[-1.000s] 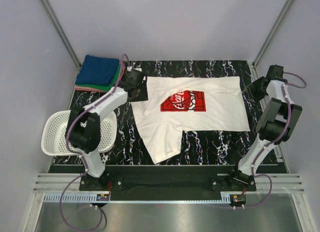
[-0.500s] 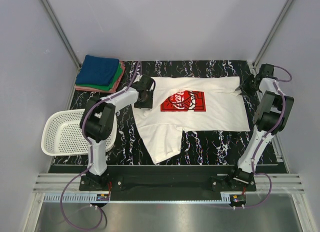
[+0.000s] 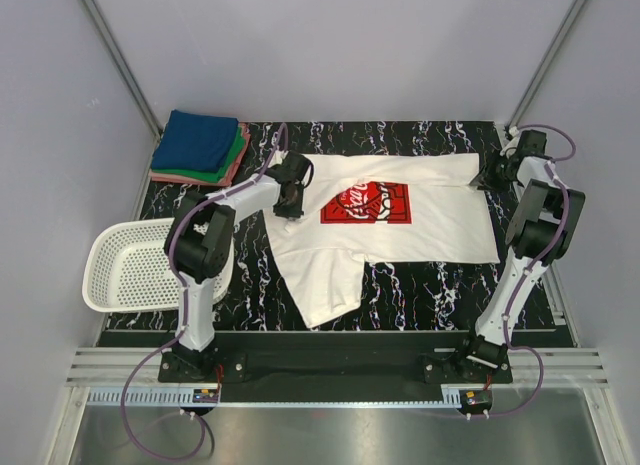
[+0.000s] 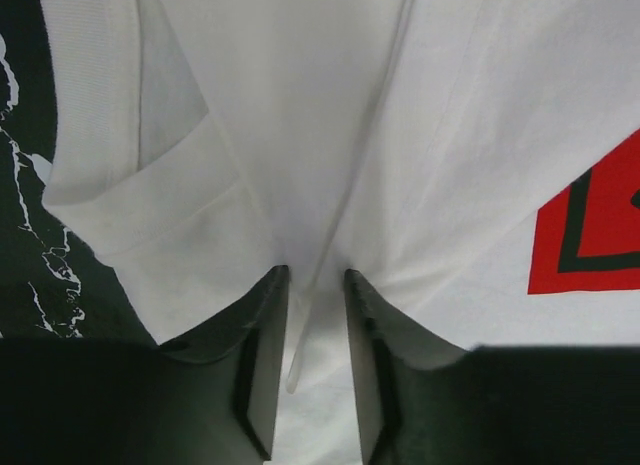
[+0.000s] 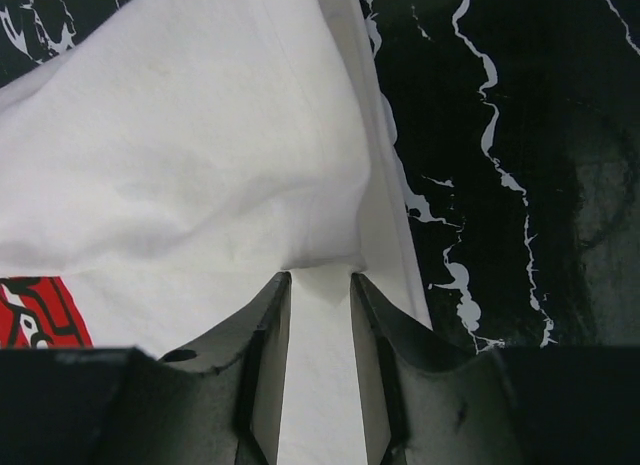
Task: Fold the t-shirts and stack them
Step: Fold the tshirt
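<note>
at folds of the white t-shirt (image 3: pixel 420 225): left pincer (image 4: pixel 315 285) closing, right pincer (image 5: pixel 320 285) still part open

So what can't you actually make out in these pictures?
Script in the red print on the white t-shirt: too small in the top view, cut off by the edge in the left wrist view.
The folded stack: lower shirts hidden under the blue shirt, top view.

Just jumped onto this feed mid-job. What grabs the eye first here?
The white t-shirt with its red chest print lies spread across the middle of the dark marbled table. The left gripper is closing on a fold at its left end, and the right gripper is still part open at the folded edge at its right end. A folded stack of blue, green and pink shirts sits at the far left corner.
</note>
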You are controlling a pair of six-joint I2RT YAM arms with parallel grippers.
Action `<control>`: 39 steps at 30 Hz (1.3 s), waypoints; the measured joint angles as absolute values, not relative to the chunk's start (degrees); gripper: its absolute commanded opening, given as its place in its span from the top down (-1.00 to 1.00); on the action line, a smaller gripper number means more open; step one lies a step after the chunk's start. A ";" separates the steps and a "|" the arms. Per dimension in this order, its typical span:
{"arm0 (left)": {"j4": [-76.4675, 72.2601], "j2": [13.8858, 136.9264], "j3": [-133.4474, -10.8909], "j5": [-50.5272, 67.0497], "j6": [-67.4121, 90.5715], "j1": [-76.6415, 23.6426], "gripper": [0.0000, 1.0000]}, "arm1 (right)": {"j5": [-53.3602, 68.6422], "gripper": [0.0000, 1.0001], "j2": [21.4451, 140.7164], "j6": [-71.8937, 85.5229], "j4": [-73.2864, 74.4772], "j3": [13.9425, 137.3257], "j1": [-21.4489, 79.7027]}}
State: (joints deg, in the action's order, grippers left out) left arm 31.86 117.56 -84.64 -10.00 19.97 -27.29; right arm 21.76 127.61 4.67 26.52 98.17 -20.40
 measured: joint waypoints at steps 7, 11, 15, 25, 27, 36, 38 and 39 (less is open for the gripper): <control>34.28 119.26 -88.75 -12.12 19.25 -27.44 1.00 | 20.69 0.45 127.94 2.37 26.26 98.21 -21.23; 35.90 119.28 -91.18 -13.41 19.53 -27.42 1.00 | 19.00 0.49 127.94 2.31 25.56 98.21 -21.37; 36.88 118.65 -91.90 -13.34 19.94 -27.42 1.00 | 17.87 0.34 128.62 8.84 29.61 101.67 -21.37; 37.71 118.43 -92.77 -13.04 21.45 -27.42 1.00 | 12.51 0.18 127.48 41.32 42.33 109.65 -20.67; 37.69 118.43 -92.77 -12.82 21.65 -27.42 1.00 | 10.28 0.19 129.08 45.43 48.18 114.21 -20.60; 37.63 118.19 -92.77 -12.69 22.11 -27.42 1.00 | 5.82 0.19 132.49 56.18 57.87 119.72 -20.12; 37.60 117.99 -92.77 -12.67 22.13 -27.42 1.00 | 5.52 0.19 133.40 57.45 58.43 119.70 -19.88; 37.58 117.91 -92.77 -12.64 22.15 -27.42 1.00 | 5.45 0.19 133.86 57.93 58.46 119.70 -19.73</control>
State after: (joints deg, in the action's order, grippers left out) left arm 37.58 117.91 -92.77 -12.64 22.15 -27.42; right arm 5.45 133.86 57.93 58.46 119.70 -19.73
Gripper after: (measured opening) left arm 0.008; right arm 0.404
